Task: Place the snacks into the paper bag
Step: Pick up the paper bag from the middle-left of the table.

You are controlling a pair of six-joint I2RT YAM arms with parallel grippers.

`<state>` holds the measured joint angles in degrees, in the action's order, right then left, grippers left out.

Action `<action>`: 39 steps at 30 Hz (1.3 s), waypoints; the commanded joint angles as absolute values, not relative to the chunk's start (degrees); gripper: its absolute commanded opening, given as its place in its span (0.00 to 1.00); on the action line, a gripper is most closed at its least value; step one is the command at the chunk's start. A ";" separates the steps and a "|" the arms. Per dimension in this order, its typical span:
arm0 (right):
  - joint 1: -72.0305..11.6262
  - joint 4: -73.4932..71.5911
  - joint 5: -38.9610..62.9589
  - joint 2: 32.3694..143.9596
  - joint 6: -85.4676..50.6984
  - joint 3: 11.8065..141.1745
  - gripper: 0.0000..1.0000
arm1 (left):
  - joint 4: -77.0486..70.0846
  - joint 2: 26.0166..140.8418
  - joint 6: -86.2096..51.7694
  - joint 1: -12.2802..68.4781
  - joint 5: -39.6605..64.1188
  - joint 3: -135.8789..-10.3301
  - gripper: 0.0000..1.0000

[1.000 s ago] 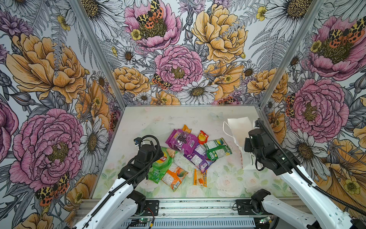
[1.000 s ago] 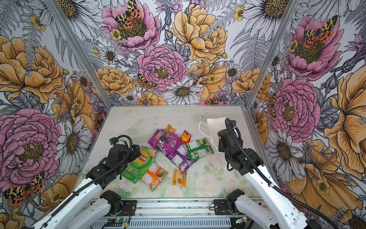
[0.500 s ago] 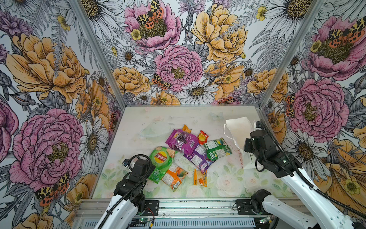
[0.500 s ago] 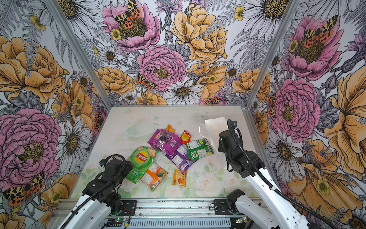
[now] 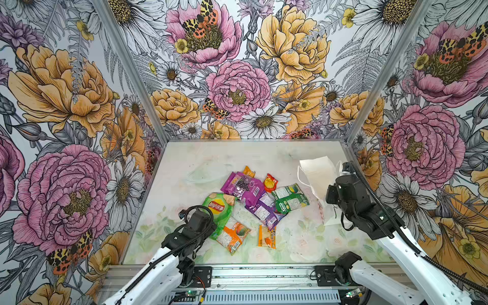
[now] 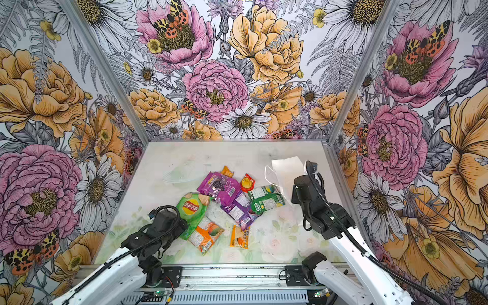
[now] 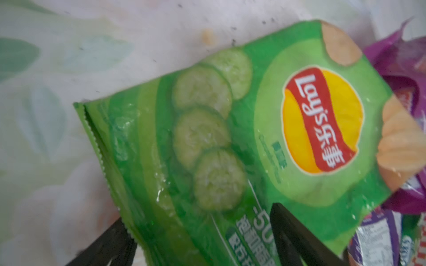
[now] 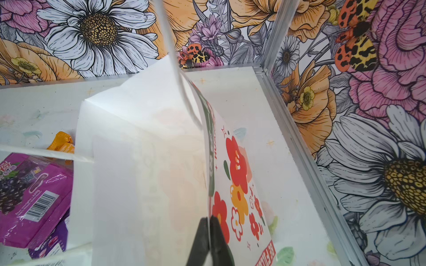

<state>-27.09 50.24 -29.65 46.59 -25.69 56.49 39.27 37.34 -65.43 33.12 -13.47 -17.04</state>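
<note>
Glossy plastic snack packets (image 5: pixel 260 208) heaped at mid-table. Large green Lay's chip bag (image 7: pixel 230 138) at the heap's near left, with the left gripper (image 7: pixel 198 214) spread wide astride its near end. White flower-printed paper bag (image 8: pixel 138 172) to the far right of the heap, one wall pinched tight in the closed right gripper (image 8: pixel 210 218). Pale floral tabletop (image 5: pixel 211 155) beneath.

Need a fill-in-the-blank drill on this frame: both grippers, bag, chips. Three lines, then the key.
1. The right gripper is pinched ____ on the paper bag.
2. The left gripper has its jaws ____, one finger on either side of the chip bag edge.
3. The chip bag's logo reads ____.

Missing words: shut; open; Lay's
</note>
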 commanded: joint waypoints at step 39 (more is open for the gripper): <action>-27.35 49.27 -28.91 45.42 -26.28 55.82 0.00 | 30.25 47.95 -22.00 42.78 -23.70 -49.83 0.00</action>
<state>-27.09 50.24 -29.02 46.46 -25.89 56.40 31.79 46.44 -30.44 41.15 -25.65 -44.03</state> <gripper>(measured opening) 0.047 0.069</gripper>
